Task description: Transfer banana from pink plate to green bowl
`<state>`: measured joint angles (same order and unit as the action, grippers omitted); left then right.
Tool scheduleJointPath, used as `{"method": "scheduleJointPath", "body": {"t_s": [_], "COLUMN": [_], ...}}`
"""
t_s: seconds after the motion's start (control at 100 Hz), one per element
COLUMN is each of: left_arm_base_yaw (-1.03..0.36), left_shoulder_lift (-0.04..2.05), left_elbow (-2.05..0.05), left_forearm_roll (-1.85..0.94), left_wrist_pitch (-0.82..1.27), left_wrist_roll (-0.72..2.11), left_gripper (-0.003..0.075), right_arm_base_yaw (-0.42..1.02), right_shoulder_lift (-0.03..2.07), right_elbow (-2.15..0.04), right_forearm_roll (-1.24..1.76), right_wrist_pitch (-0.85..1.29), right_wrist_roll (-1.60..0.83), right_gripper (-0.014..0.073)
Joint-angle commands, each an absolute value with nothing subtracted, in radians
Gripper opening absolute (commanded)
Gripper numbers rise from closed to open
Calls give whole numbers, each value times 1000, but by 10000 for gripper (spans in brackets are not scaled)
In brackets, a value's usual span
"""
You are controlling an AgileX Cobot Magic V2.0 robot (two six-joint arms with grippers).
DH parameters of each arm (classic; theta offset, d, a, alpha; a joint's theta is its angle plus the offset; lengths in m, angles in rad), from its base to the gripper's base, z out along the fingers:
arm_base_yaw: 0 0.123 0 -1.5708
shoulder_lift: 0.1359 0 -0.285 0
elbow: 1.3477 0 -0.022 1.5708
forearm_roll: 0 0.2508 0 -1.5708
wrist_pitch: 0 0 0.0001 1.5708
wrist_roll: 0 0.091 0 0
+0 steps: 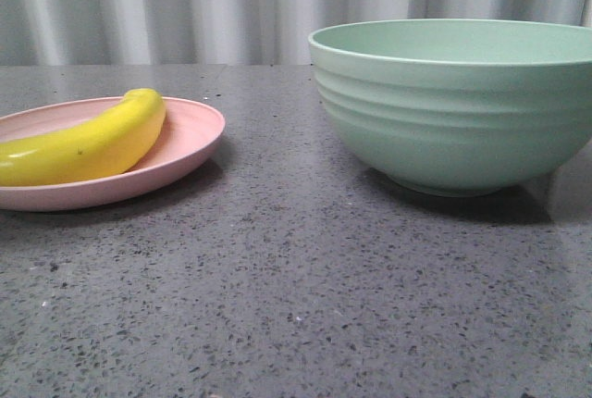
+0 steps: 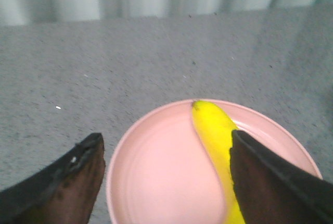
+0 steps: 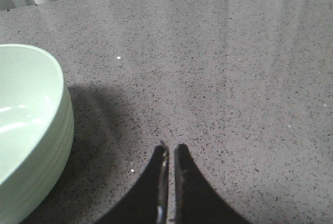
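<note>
Banana (image 1: 88, 145) lies on the pink plate (image 1: 190, 139), at the left of the table (image 1: 296, 305) in the front view. Long axis runs roughly left-right across the plate w/ a slight angle: the right end points up and away from the camera, toward the far rim; the left end runs out of frame, so that tip is not visible. The curve bows downward in this view. Far end looks yellow; detail there is too soft to confirm more.

Green bowl (image 1: 453, 111) stands on the table at right, well apart from the plate, w/ bare table between them. Its right side is cut off by the frame edge. The interior is mostly hidden behind the near wall.

Left wrist view: left gripper (image 2: 166, 146) hangs above the plate (image 2: 156, 172), jaws wide apart. One finger (image 2: 78, 177) sits outside the plate rim; the other overlaps the banana (image 2: 213, 135) and hides part of it. Contact btwn finger and banana cannot be determined. The banana's dark tip points toward the plate's far rim; its near end is cut off at the frame edge.

Right wrist view: right gripper (image 3: 170, 153) is above bare table beside the bowl (image 3: 31, 130), jaws together w/ only a thin slit, nothing held. Only part of the bowl is in frame.

Neither arm appears in the front view.
</note>
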<state>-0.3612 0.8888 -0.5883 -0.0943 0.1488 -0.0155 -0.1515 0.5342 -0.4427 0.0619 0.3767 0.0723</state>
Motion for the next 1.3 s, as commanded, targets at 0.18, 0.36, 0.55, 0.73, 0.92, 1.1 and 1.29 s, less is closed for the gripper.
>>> {"method": "scheduleJointPath", "body": {"t_s": [0.18,0.36,0.55,0.73,0.92,1.1,1.29], "left_arm_base_yaw": [-482,-495,-495,-495,-495,-495,-495], "left_shoulder_lift": [1075,1200,1303,1361,1388,1392,1392], "left_elbow": [-803,-885,-935,-953,-958,-958,-958], "left_forearm_roll": [-102,-102,-107,-107,-107,-107,-107], "left_wrist_pitch": [403,532,585,593,593,591,567], "left_wrist_roll": [-15,-13,-13,-13,-13,-13,-13], "left_gripper": [438,438,438,438,437,363,139], "right_arm_base_yaw": [-151,-151,-151,-151,-151,-151,-151], "right_shoulder_lift": [542,542,542,542,542,542,542], "right_elbow": [-481,-481,-481,-481,-481,-481,-481], "right_forearm_roll": [64,64,64,64,64,64,64], "right_wrist_pitch": [300,300,300,300,300,300,311], "right_wrist_roll": [65,65,65,65,65,65,65], "right_gripper": [-64,-64,-64,-64,-64,-64,-64]}}
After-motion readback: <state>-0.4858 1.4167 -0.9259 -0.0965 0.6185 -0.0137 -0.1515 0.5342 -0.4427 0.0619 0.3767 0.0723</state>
